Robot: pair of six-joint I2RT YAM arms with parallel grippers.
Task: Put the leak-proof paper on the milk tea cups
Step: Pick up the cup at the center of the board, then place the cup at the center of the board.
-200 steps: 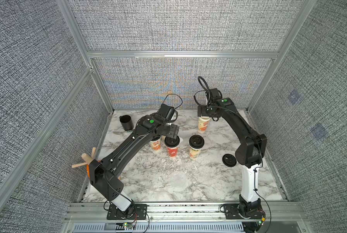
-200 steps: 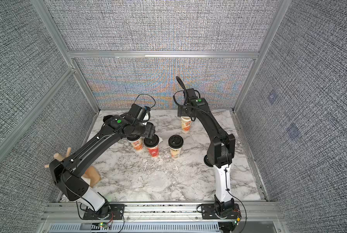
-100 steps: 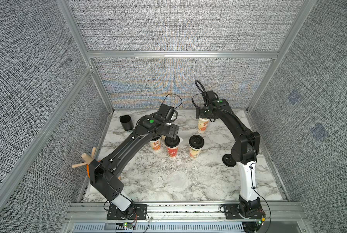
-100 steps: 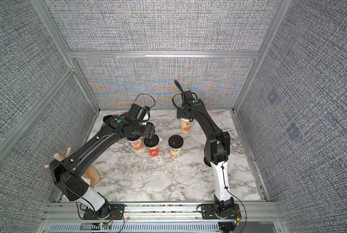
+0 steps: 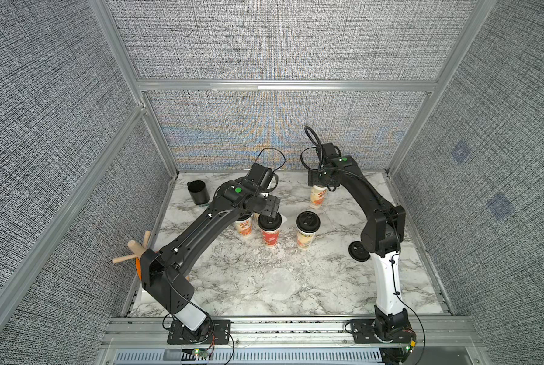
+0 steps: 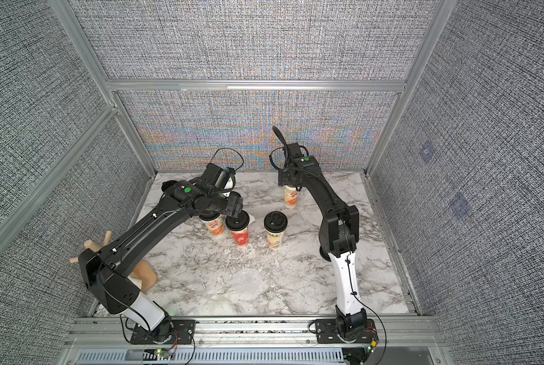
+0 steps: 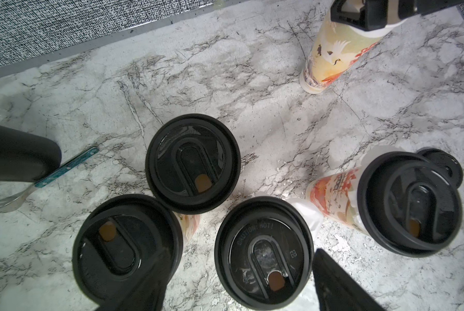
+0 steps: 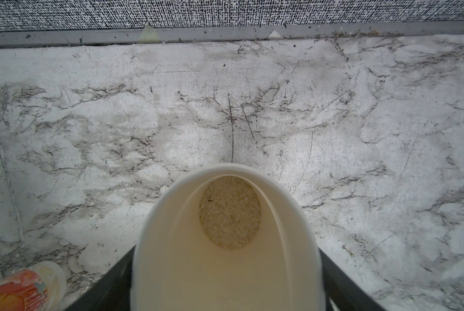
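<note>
The left gripper [image 5: 269,211], jaws apart, hovers over a lidded milk tea cup [image 5: 270,235]. Nearest the front, leak-proof paper [image 5: 280,282] lies flat on the marble table [image 5: 327,284]. Farthest back, the right gripper [image 5: 318,185] straddles an open cup [image 5: 318,198]; whether it is clamping the cup is unclear.

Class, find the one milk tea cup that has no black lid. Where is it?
In a top view the open cup stands near the back wall on the right arm's side, between the jaws of the right gripper, behind the lidded cups.
</note>
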